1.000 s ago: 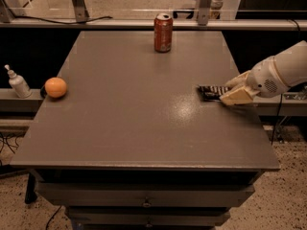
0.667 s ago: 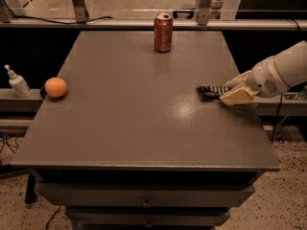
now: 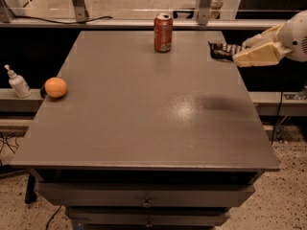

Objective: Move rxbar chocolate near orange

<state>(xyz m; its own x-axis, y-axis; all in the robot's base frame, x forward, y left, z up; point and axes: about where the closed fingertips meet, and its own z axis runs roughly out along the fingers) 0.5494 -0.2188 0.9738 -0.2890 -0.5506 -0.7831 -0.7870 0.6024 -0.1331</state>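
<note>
The rxbar chocolate (image 3: pixel 221 51), a flat dark bar with pale lettering, is held in the air above the table's right side. My gripper (image 3: pixel 240 54) is shut on its right end, cream fingers (image 3: pixel 256 56) reaching in from the right. The bar's shadow lies on the table below. The orange (image 3: pixel 55 87) sits at the table's left edge, far from the bar.
A reddish soda can (image 3: pixel 163 32) stands upright at the back middle of the grey table (image 3: pixel 153 123). A small white pump bottle (image 3: pixel 18 82) stands on a ledge left of the orange. Drawers run under the table's front edge.
My gripper has lifted the rxbar chocolate off the table surface; it now hangs in the air with its shadow below.
</note>
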